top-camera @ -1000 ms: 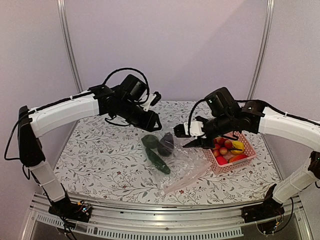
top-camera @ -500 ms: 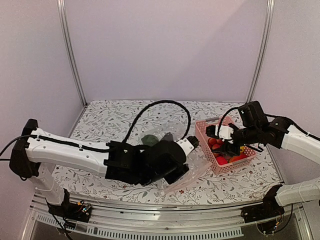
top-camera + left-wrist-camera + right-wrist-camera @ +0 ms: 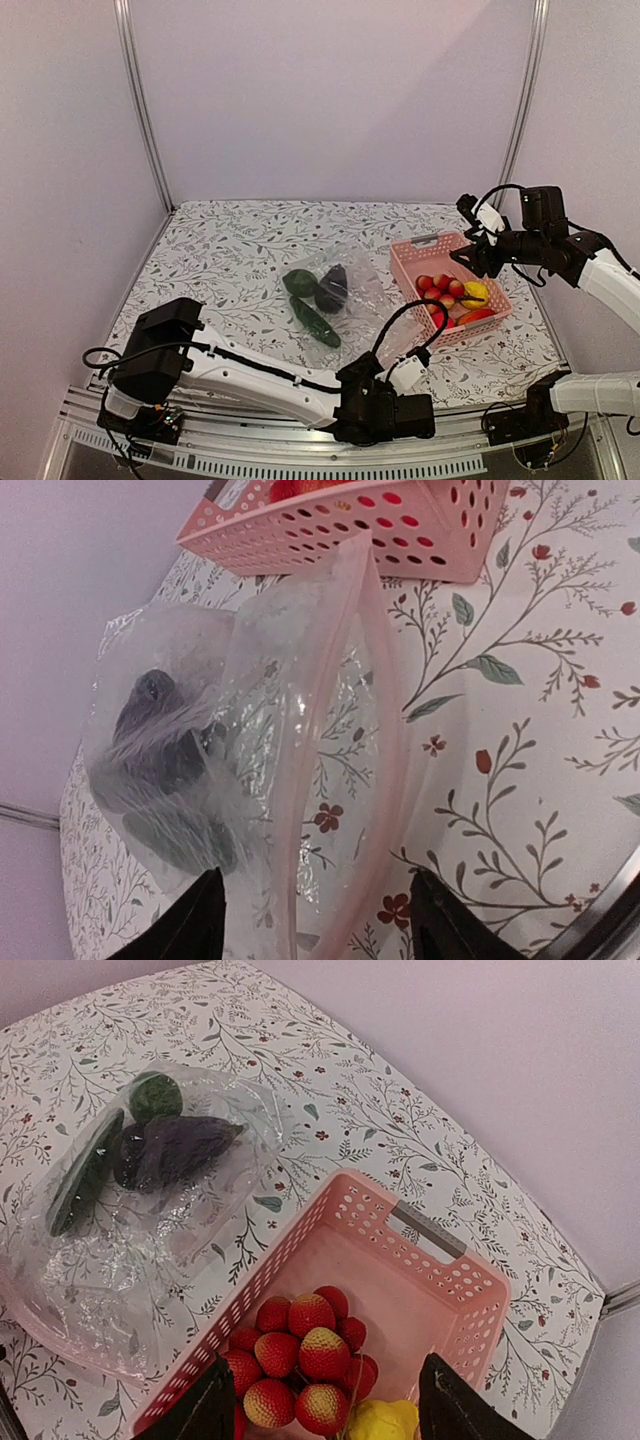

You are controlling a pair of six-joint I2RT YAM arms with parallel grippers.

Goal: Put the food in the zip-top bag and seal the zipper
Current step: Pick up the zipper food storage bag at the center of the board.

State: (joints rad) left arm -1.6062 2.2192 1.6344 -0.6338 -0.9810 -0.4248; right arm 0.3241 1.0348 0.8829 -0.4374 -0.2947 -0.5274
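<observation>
The zip-top bag lies flat mid-table, holding a dark green cucumber, a green piece and a dark purple one. Its faintly pink zipper runs along the open mouth, which faces the near right. My left gripper is low at the near edge, open and empty, its fingertips on either side of the bag's mouth corner and just short of it. The remaining food, red-and-yellow berries and a yellow piece, lies in the pink basket. My right gripper hovers open above it.
The pink basket stands right of the bag, its near corner almost touching the bag's mouth. The left arm lies along the table's near edge. Walls and posts close the back and sides.
The left arm swung from the back of the table down to the near edge, in front of the bag's mouth. The right arm pulled back and up to the far right, above the basket.
</observation>
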